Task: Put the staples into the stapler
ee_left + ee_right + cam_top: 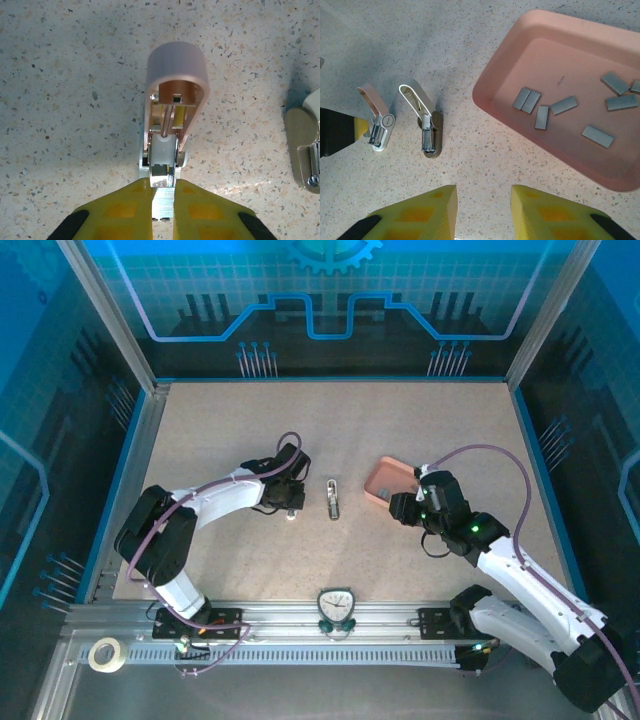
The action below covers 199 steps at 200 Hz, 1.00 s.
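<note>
The pale pink stapler (176, 62) lies open on the table, its silver rail pointing at my left gripper (163, 186). That gripper is shut on a silver strip of staples (163, 202), and the strip's far end sits at the mouth of the rail. In the right wrist view the same stapler (384, 121) lies at the left, with a left fingertip (360, 127) beside it. My right gripper (484, 200) stands open above bare table, nothing between its fingers. Several more grey staples (563, 105) lie loose in the salmon-pink tray (492, 95).
A second small stapler (333, 500) with an olive-grey base (432, 135) lies open between the two grippers, just right of the pink one. The tray (385, 480) sits right of centre by the right gripper (402, 508). A timer (336, 605) rests on the front rail.
</note>
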Motion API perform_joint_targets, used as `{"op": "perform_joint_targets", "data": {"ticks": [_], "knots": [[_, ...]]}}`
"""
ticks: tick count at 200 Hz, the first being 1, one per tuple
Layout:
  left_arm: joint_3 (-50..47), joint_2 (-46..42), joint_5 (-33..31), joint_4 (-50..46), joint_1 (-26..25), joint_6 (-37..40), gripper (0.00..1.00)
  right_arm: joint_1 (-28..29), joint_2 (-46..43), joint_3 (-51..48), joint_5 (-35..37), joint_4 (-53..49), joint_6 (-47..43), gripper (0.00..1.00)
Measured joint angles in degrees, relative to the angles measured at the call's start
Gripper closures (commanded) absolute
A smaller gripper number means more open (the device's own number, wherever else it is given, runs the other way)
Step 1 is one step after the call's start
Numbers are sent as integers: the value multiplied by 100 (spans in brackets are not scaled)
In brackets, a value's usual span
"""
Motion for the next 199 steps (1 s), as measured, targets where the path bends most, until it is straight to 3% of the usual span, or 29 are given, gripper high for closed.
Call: {"op": "perform_joint_targets", "data": {"ticks": [199], "knots": [[-2,258,-111,55,-72,337,85,0,-55,0,4,-4,0,66]]}}
